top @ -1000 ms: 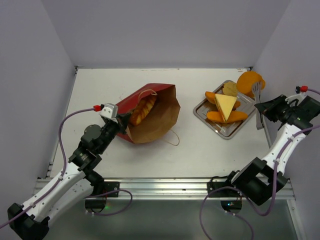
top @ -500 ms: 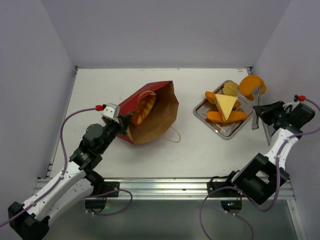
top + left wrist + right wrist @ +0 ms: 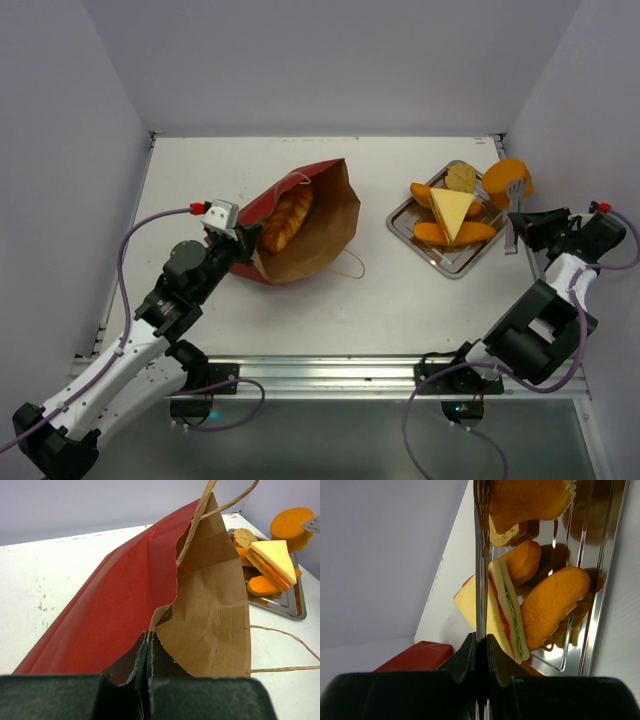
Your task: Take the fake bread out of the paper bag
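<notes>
**Bag pinned at its folded edge, loaf waiting inside**

The left hand (image 3: 245,245) is closed tight on the paper bag (image 3: 325,240), pinching the folded mouth rim of thin paper at the bag's near corner. The bag lies on its side on the worktop (image 3: 200,180), with its mouth gaping away from that hand. The fake bread (image 3: 285,220), a golden ridged loaf, lies inside just beyond the left fingertips, against the red wall.

The right hand (image 3: 520,218) is clamped shut on a slim metal utensil (image 3: 514,195), well apart from the bag. Directly ahead of it sits the tray (image 3: 455,262), which holds a sandwich wedge (image 3: 450,212) and orange rolls.

The step in hand looks like steadying the bag so the loaf can be drawn out. The left grip should stay low and gentle, because the paper is thin there and a hard tug could tear it. The right hand would best enter through the open mouth, with the utensil low along the brown floor, and catch the loaf's end rather than the paper. The loop handles (image 3: 345,270) trail by the mouth and could snag.

The bag is smooth red outside and matte, creased kraft inside, and it crumples easily. Its handles are twisted tan cord. The tray is polished and mirror-like. The loaf looks light and firm-skinned, so it will probably slide rather than squash.
</notes>
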You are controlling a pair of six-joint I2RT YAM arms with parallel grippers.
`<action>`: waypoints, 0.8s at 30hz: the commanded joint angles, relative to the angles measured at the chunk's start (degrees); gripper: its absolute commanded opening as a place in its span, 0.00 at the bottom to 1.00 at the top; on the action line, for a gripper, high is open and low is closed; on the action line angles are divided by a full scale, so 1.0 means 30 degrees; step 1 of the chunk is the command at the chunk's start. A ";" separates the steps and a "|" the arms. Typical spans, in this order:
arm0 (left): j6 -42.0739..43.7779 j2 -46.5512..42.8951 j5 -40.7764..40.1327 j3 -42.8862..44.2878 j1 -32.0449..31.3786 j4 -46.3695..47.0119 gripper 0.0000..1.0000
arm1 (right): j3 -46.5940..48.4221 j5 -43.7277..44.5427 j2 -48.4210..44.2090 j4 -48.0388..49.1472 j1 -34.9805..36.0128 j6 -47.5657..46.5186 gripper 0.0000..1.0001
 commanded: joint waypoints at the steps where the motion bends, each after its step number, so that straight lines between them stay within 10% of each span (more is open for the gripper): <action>1: -0.0018 0.0034 -0.0235 0.1116 0.0149 -0.0751 0.00 | 0.0025 -0.1547 0.0075 0.2957 -0.0070 0.1357 0.00; 24: -0.0663 0.0121 -0.0353 0.1438 0.0149 -0.1431 0.00 | -0.2583 -0.3130 0.1128 0.6159 -0.0655 0.5374 0.00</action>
